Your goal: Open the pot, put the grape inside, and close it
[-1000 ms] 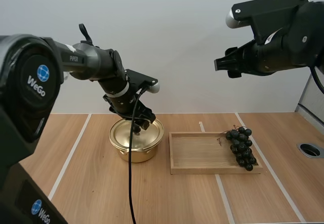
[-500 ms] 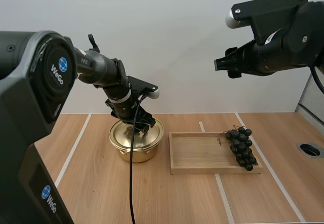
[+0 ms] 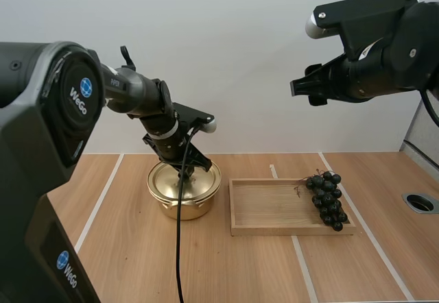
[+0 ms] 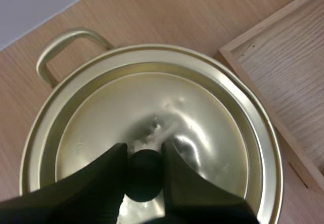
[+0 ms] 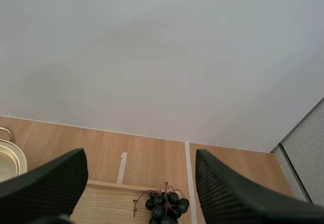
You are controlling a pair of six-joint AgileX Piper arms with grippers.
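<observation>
A gold pot stands on the table left of the wooden tray, its lid on. My left gripper is down on the lid, and in the left wrist view its two fingers press against either side of the black knob. The dark grape bunch lies at the tray's right end. My right gripper hangs high above the tray, open and holding nothing. From the right wrist view the grapes lie far below the open gripper.
A handle of the pot sticks out on the side toward the wall. A round grommet hole sits in the table at the far right. White tape lines run across the wood.
My left gripper dropped onto the pot lid and its fingers closed from wide apart onto the knob. The right arm stayed still.
</observation>
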